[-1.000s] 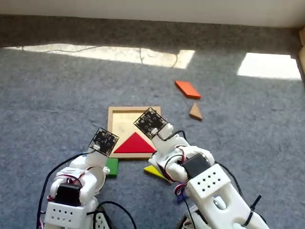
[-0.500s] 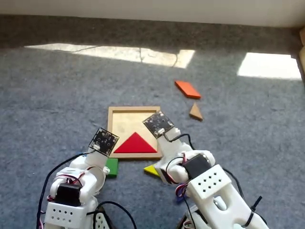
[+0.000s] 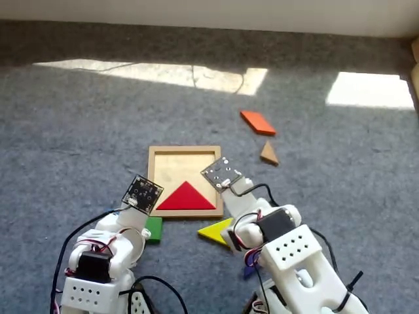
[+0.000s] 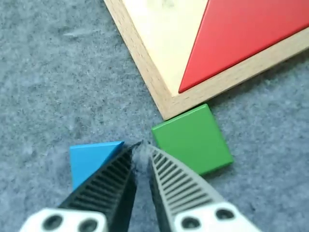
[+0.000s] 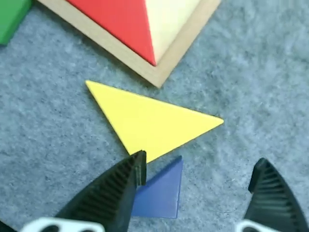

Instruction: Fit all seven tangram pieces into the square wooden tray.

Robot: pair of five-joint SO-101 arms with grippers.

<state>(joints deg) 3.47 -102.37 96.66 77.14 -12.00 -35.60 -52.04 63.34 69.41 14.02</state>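
The square wooden tray (image 3: 154, 154) lies mid-carpet with a red triangle (image 3: 185, 196) in its near part. A green square (image 3: 154, 228) sits just off the tray's near left corner, a light blue triangle (image 4: 91, 158) beside it. My left gripper (image 4: 141, 146) is shut, its tips on the carpet between these two. A yellow triangle (image 5: 149, 122) lies off the tray's near right corner, a dark blue piece (image 5: 161, 191) tucked against it. My right gripper (image 5: 200, 171) hangs open above them. An orange parallelogram (image 3: 257, 122) and a tan triangle (image 3: 268, 153) lie farther away.
Grey carpet (image 3: 78, 131) stretches around the tray, with bright sunlit patches (image 3: 366, 90) at the far side. Both arm bases (image 3: 91, 275) crowd the near edge.
The right arm has pulled back from over the tray toward its near right corner, uncovering the yellow triangle. The left arm has stayed still.
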